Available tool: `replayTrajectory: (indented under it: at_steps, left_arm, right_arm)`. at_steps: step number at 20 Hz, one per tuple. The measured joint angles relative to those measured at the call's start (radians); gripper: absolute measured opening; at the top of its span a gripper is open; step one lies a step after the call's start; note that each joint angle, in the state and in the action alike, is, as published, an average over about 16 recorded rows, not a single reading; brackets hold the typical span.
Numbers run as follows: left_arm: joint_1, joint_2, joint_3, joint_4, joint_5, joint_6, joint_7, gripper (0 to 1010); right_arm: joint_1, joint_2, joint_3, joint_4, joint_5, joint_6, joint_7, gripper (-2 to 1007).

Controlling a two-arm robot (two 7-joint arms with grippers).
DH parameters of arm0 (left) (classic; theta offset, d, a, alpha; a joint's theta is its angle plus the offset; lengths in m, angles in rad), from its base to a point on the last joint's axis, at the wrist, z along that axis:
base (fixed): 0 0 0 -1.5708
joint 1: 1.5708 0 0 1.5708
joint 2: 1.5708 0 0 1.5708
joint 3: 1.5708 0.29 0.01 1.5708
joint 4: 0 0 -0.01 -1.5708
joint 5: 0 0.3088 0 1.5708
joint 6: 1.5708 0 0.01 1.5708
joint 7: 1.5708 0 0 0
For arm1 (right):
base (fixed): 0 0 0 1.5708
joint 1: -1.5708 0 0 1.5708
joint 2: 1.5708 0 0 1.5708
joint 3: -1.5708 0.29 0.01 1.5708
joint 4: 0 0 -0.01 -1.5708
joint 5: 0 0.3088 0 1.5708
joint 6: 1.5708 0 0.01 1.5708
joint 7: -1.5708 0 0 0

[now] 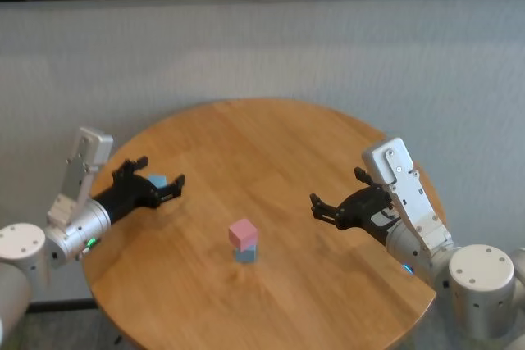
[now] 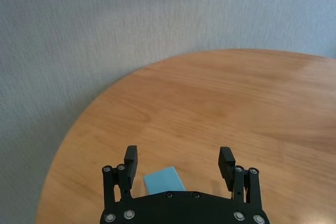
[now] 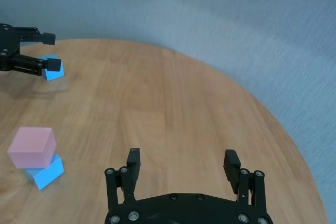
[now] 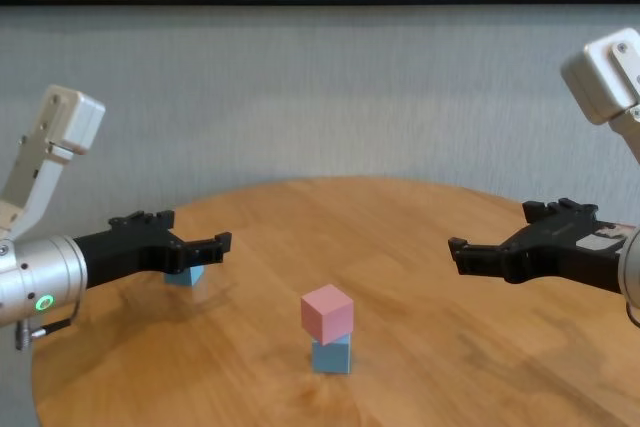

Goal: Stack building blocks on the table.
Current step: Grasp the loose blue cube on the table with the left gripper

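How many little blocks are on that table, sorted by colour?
Light blue blocks: 2, one under the pink block and one by the left gripper.
Pink blocks: 1, on top of the blue one.
Total: 3 blocks on the table.

Head high, looking down; chest low, level; both share table [image 1: 328, 284]; wrists close behind fingers.

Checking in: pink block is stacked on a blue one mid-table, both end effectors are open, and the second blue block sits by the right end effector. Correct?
Not quite. The second blue block sits by the left end effector, not the right end effector; the head view shows it. The pink block on the blue one and both open are right.
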Motion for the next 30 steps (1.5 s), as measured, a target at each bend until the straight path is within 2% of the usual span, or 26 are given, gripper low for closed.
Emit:
replayTrajectory:
  at_steps: [7,16,21,30]
  left_arm:
    - [0.008,0.008,-0.011,-0.008,0.014,-0.001,-0.003,1000]
    - [-0.034,-0.007,-0.004,0.086,0.013,-0.048,-0.02,1000]
    - [-0.051,-0.013,0.0,0.122,0.01,-0.066,-0.025,1000]
    - [-0.04,-0.008,-0.005,0.098,0.016,-0.058,-0.022,1000]
  right_arm:
    - [0.0,0.0,0.0,0.0,0.0,0.0,0.0,1005]
    - [0.0,0.0,0.0,0.0,0.0,0.0,0.0,1005]
    - [0.0,0.0,0.0,0.0,0.0,0.0,0.0,1005]
    - [0.0,0.0,0.0,0.0,0.0,0.0,0.0,1005]
